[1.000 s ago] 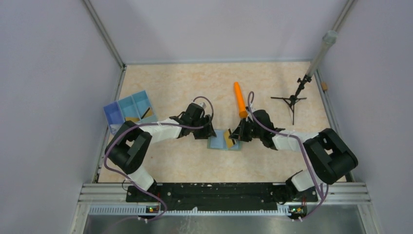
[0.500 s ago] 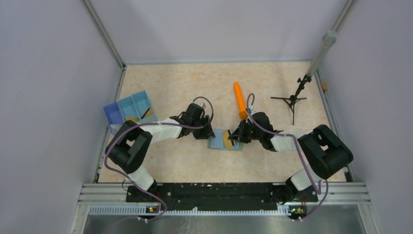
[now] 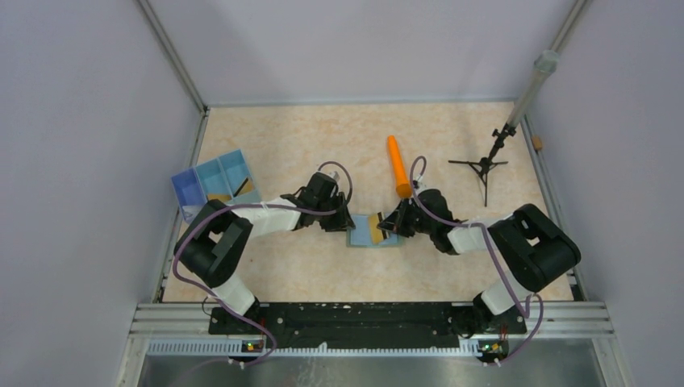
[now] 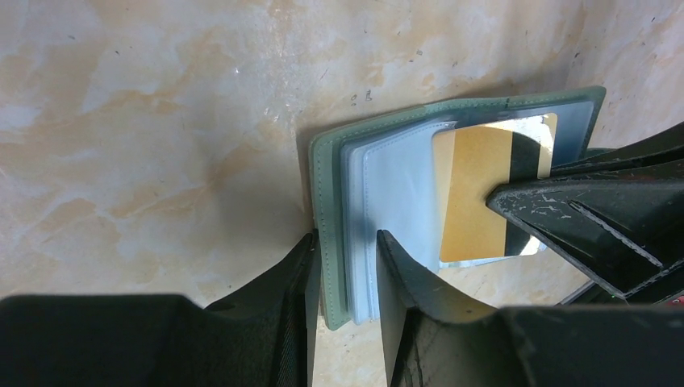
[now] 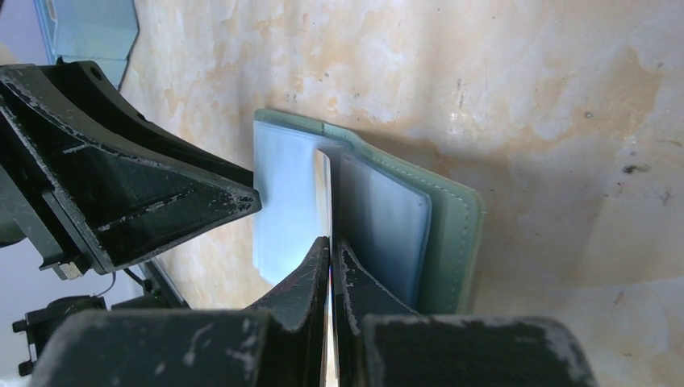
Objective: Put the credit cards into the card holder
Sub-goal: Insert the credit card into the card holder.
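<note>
Now, credit card [image 4: 476, 193] over card holder [image 4: 331, 201].
Pinched by right end effector [image 5: 331, 242]; left end effector [image 4: 346, 235] straddles the edge, grip unclear.

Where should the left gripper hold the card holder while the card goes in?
Pinch the card holder at its left edge, cover and loose sleeves together, coming from the left. The right gripper holds the credit card at the right side, so the left is free, and the stack there is thin. The left gripper straddles it there.
</note>
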Available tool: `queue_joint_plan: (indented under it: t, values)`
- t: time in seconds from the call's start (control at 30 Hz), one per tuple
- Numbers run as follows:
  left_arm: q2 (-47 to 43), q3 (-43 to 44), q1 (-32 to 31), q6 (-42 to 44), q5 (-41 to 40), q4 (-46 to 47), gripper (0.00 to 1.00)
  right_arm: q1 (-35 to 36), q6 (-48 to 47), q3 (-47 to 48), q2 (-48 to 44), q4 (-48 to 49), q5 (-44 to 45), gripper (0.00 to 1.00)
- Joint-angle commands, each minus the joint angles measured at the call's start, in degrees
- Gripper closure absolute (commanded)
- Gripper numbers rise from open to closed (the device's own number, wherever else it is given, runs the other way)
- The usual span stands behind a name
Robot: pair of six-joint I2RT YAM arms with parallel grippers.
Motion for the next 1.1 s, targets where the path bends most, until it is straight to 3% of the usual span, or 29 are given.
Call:
queue_joint_plan:
  t: [0.0, 0.3, 0.47, 0.7, 0.87, 1.07]
  values:
    - [-0.3, -2.1, -0.9, -1.5, 1.5, 2.4, 0.65, 1.4, 1.5, -1.9, 2.1, 4.0, 3.6, 1.0]
    - [-0.9, -2.8, -1.0, -1.6, 1.3, 2.5, 0.66, 3.2, 3.1, -2.3, 3.8, 6.1, 4.5, 0.98]
    - [-1.8, -3.1, -1.0, -1.6, -0.1, 1.5, 0.66, 3.7, 2.7, -2.5, 2.2, 4.1, 4.9, 0.81]
    - [-5.1, -3.4, -1.0, -1.7, -2.1, 0.3, 0.64, 3.7, -3.4, 0.4, -5.3, -7.4, 8.5, 0.62]
    - [-6.0, -3.3, -1.0, -1.8, -2.3, 0.0, 0.64, 4.4, -9.1, 4.2, -8.8, -16.5, 12.5, 0.52]
    - [-7.1, -3.6, -1.0, -3.0, -0.7, 1.8, 0.63, 4.7, -14.1, 7.3, -7.2, -21.7, 14.1, 0.48]
